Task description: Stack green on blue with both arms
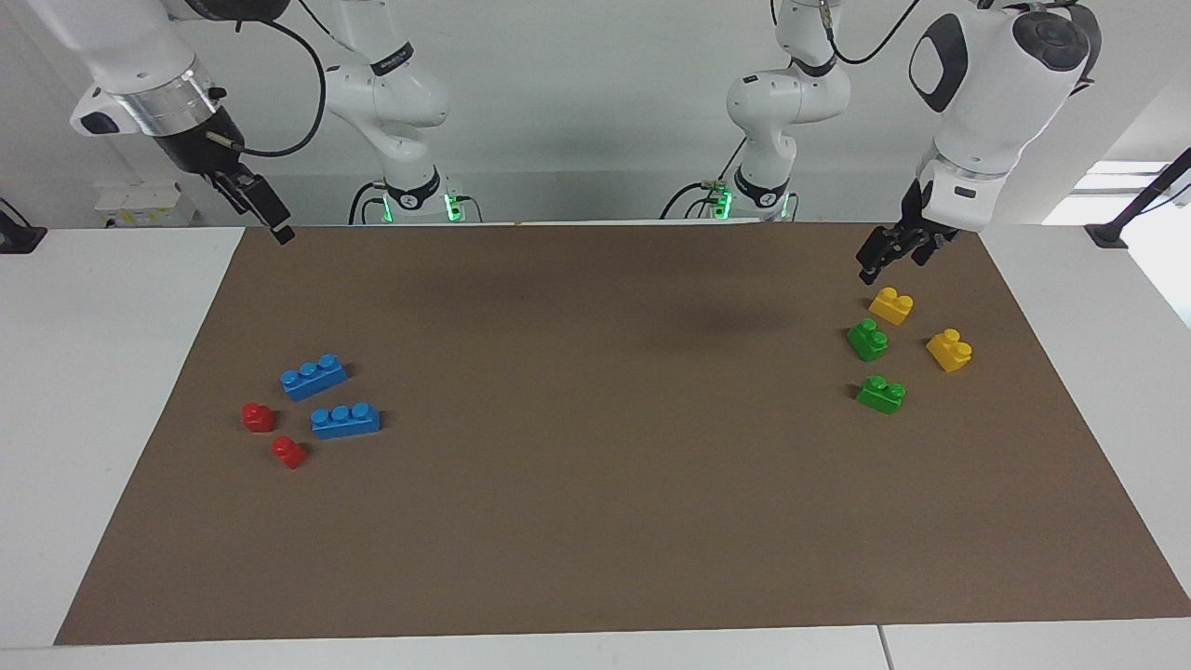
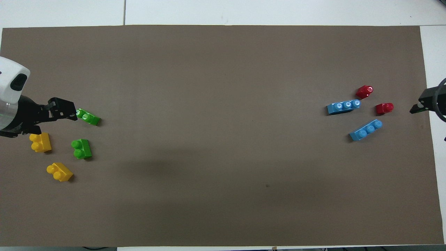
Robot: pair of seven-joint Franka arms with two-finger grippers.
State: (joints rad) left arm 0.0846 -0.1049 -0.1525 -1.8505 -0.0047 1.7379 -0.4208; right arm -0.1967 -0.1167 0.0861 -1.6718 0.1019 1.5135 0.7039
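Left hand (image 1: pixel 882 261) open above yellow brick (image 1: pixel 890 305).

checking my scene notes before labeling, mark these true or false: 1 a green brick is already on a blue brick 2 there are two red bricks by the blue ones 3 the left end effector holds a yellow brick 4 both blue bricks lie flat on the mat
1. False. Both green bricks lie on the brown mat, at the left arm's end, apart from the blue bricks.
2. True. Two red bricks lie beside them.
3. False. The left end effector is up over the mat near a yellow brick, holding nothing.
4. True.
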